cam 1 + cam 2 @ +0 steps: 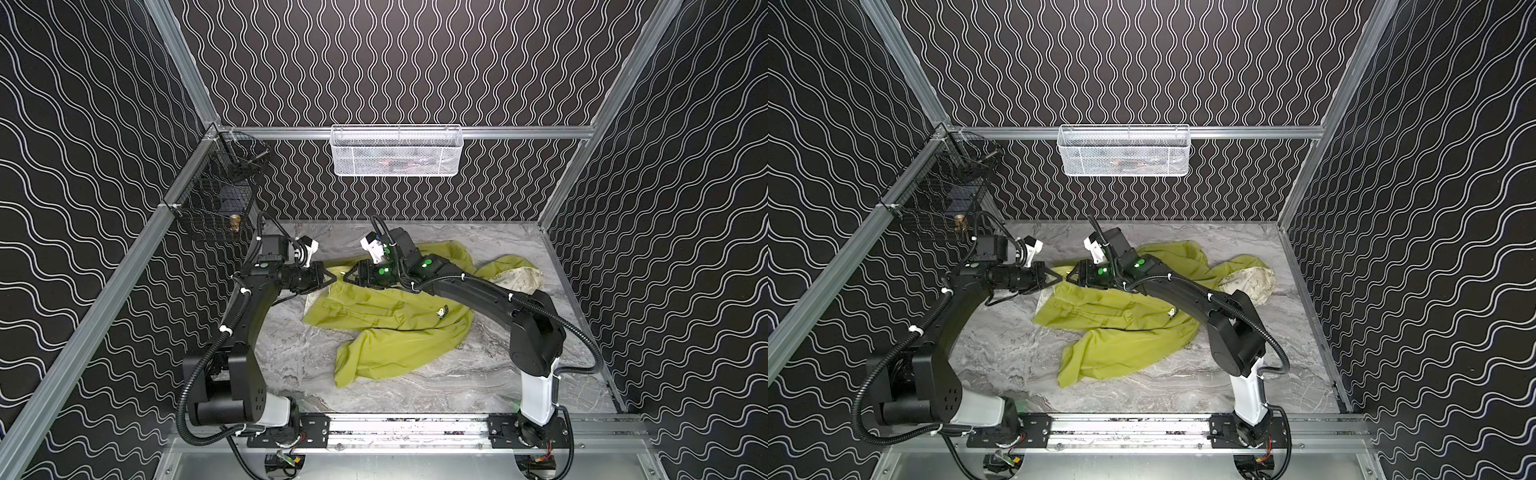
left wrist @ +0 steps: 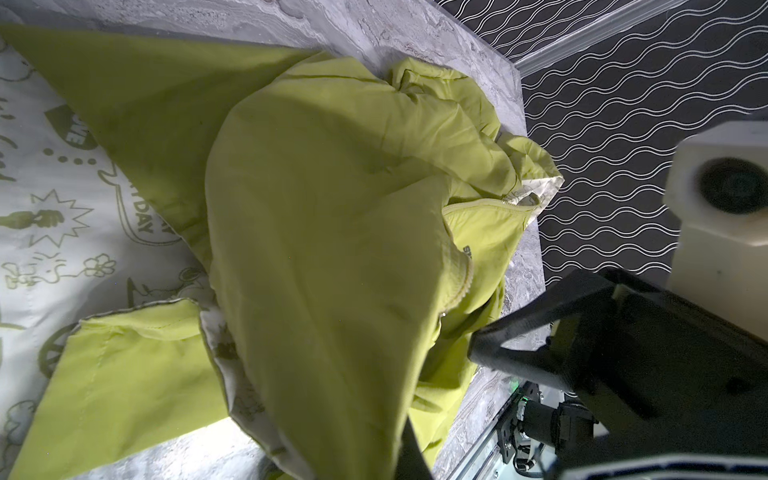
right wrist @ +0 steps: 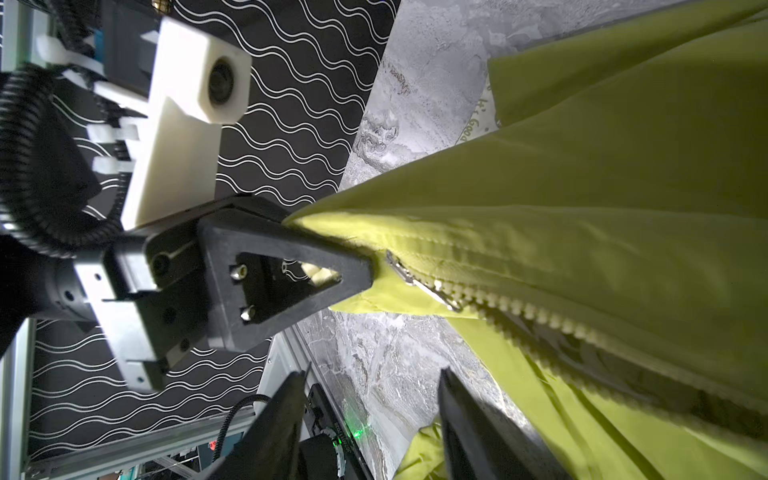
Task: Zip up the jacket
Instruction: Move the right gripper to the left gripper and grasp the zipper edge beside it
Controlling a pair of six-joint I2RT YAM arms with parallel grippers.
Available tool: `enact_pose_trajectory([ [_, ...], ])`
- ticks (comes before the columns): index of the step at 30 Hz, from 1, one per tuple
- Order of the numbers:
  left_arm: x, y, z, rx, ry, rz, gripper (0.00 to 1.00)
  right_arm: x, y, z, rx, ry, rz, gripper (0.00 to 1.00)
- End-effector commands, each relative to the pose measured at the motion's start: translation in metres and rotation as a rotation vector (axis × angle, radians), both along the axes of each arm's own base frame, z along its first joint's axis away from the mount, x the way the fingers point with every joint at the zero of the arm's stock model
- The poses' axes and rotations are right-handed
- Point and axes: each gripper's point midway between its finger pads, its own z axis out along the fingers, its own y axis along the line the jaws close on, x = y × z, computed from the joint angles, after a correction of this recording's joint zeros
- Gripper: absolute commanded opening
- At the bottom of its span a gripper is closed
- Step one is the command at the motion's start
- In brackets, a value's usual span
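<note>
The left gripper (image 3: 368, 272) clamps the jacket (image 3: 582, 187) hem taut; the right gripper (image 3: 372, 374), jaws apart and empty, should close squarely on the zipper pull (image 3: 415, 284) nearby.

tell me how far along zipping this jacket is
Done: left hand pinches the hem of the lime-green hooded jacket by the zipper base. In hand: the open right hand hovers near the small metal slider, not gripping. Left: pulling the slider, sitting at the bottom, up.
</note>
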Motion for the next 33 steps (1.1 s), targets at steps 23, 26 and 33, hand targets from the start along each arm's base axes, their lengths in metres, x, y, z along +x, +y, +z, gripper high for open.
enact_pose_trajectory([
  [23,-0.008,-0.006,0.006,-0.033,-0.007,-0.043,0.0,0.026,-0.002,-0.004,0.004,-0.068,-0.026,0.52],
  [26,-0.009,-0.006,0.006,-0.032,-0.006,-0.045,0.0,0.028,-0.001,-0.006,0.008,-0.067,-0.026,0.52],
  [33,-0.011,-0.007,0.006,-0.038,-0.003,-0.05,0.0,0.031,0.006,-0.007,0.035,-0.056,-0.006,0.49],
])
